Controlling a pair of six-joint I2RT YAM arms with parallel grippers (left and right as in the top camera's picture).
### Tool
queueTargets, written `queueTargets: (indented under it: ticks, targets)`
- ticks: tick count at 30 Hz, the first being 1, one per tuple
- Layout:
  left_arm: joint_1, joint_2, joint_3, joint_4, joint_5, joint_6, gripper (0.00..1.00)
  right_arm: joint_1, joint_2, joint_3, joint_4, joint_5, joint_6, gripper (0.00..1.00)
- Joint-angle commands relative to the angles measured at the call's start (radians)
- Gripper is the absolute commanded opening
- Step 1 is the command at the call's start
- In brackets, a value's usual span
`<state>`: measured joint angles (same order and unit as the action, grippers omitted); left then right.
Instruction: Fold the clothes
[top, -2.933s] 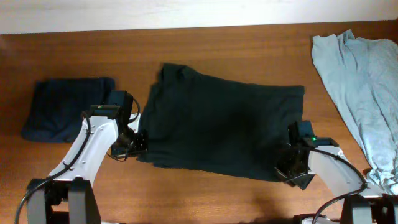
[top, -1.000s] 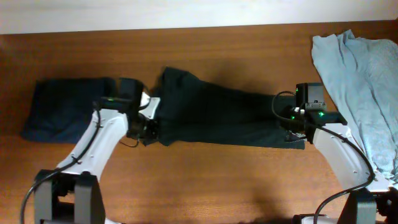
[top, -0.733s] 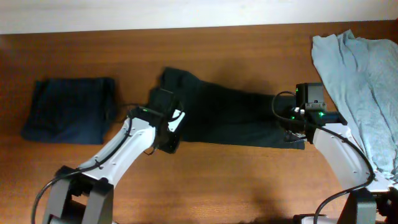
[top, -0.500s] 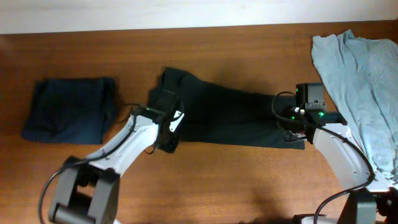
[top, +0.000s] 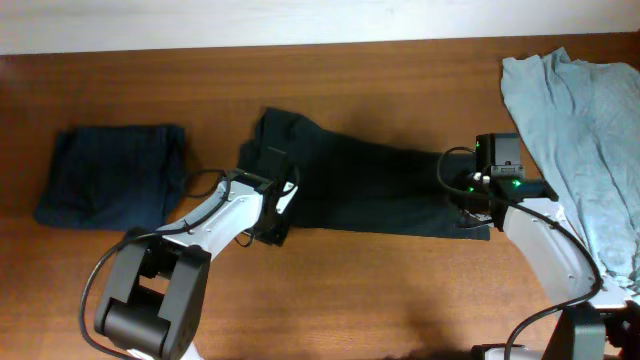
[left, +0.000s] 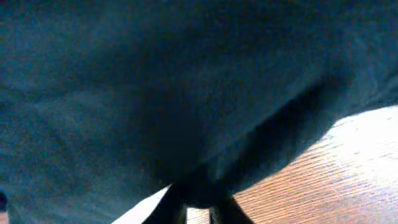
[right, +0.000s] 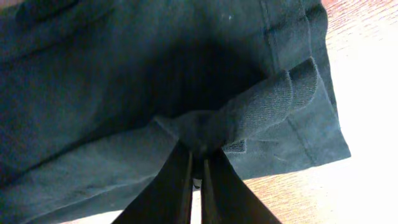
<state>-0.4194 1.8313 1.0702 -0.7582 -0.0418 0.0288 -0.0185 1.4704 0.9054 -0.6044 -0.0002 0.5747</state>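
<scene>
T-shirt: laid as a folded band at frame centre. Pinched tight on its bunched edges: right gripper; left gripper still closing. Edges are best lowered level and smoothed before release.

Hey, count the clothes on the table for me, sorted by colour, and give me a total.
black T-shirt: 1
dark navy folded garment: 1
light blue-grey garment: 1
Total: 3

No writing can be read on the T-shirt (or anywhere else).
</scene>
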Motion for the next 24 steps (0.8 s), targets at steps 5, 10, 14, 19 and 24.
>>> queueTargets:
  ticks: [5,10,14,19,24]
  targets:
    - [0.000,-0.008,0.060,-0.098,-0.039,-0.018,0.01,0.005,0.003,0.011,0.000,0.013,0.001,0.05]
    - [0.000,-0.087,0.151,-0.178,-0.068,-0.040,0.00,0.005,0.003,0.011,0.000,0.013,0.001,0.05]
    - [0.001,-0.138,0.185,-0.170,-0.120,-0.039,0.01,0.005,0.003,0.011,0.001,0.013,0.001,0.05]
    - [0.003,-0.141,0.192,-0.101,-0.215,-0.034,0.00,0.005,0.003,0.011,0.001,0.013,0.001,0.06]
    - [0.003,-0.139,0.192,0.034,-0.216,0.042,0.01,0.005,0.003,0.011,0.004,0.013,0.001,0.05]
